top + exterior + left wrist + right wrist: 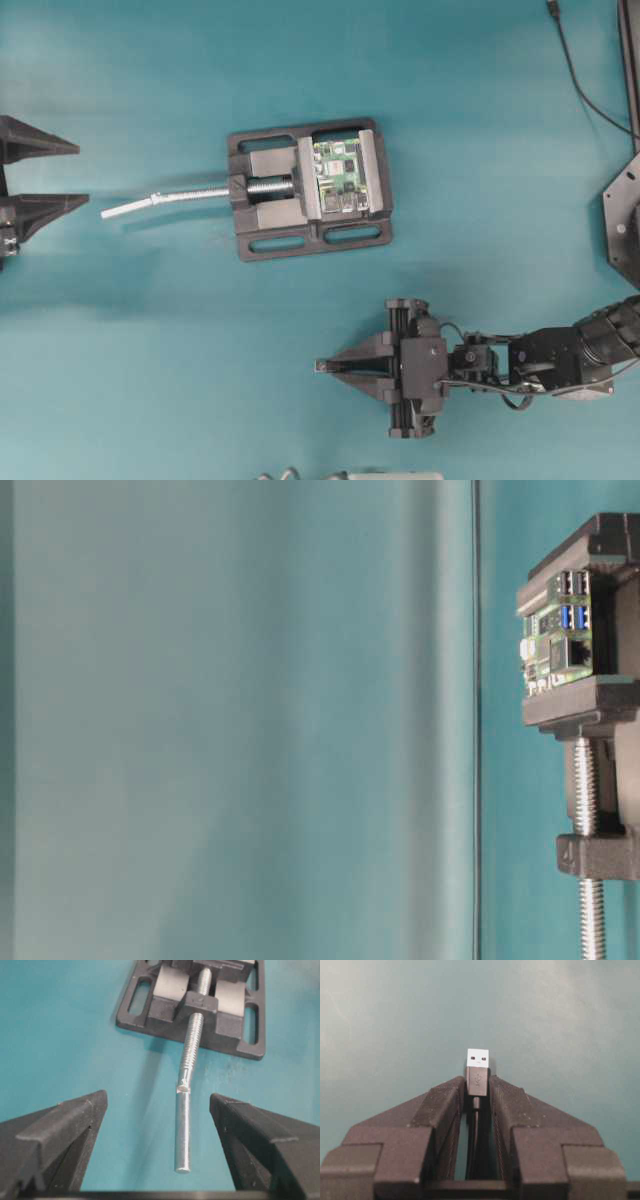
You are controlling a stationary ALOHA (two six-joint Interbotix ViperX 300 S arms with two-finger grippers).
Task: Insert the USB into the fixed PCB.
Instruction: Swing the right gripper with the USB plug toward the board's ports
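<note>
USB [477, 1072], matte black body, silver tip, pinched by right gripper [477, 1091]; left gripper [157, 1125] spread wide.

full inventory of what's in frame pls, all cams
USB: 1, black body with silver tip, clamped between the right gripper's fingers, tip pointing forward, cable running back between them.
fixed PCB: 1, green with silver connectors, clamped in the vise, centre of the table.
vise: 1, black with grey jaws, centre of the table.
screw rod: 1, silver, sticking out of the vise toward the left gripper.
loose cable: 1, thin, black, top right corner.
table: 1, teal surface.
left gripper: 1, black, open, far left edge, in line with the rod.
right gripper: 1, black, shut on the USB, below and right of the vise.
</note>
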